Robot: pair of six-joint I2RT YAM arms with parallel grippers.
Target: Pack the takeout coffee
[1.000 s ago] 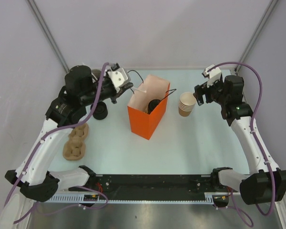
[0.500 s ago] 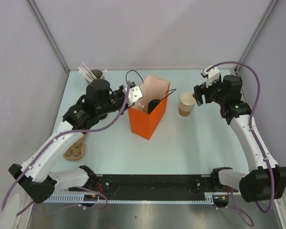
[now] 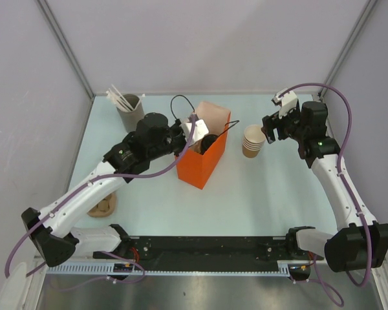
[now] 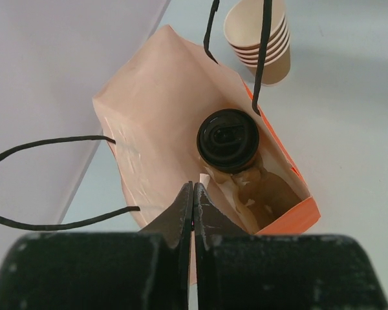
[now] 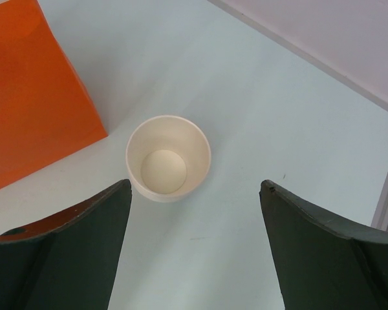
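The takeout coffee [image 3: 208, 139], a cup with a round black lid, stands inside the open orange paper bag [image 3: 197, 165]. The left wrist view looks down on its lid [image 4: 227, 137], with pale crumpled paper beside it in the bag [image 4: 297, 213]. My left gripper [image 3: 193, 129] hovers over the bag's near rim with its jaws pressed together [image 4: 193, 184]. A small pale edge shows by the tips, and I cannot tell whether it is held. My right gripper [image 3: 269, 127] is open and empty [image 5: 195, 184], just above the stack of lidless cups.
The stack of lidless tan cups [image 3: 253, 141] stands right of the bag and shows in both wrist views [image 4: 258, 32] [image 5: 168, 158]. A grey holder with white sticks [image 3: 129, 106] stands at the back left. A brown cardboard cup carrier [image 3: 103, 205] lies under the left arm. The bag's black handles hang loose.
My left arm has come down toward the bag's opening, uncovering the holder of sticks. The right arm has not moved.
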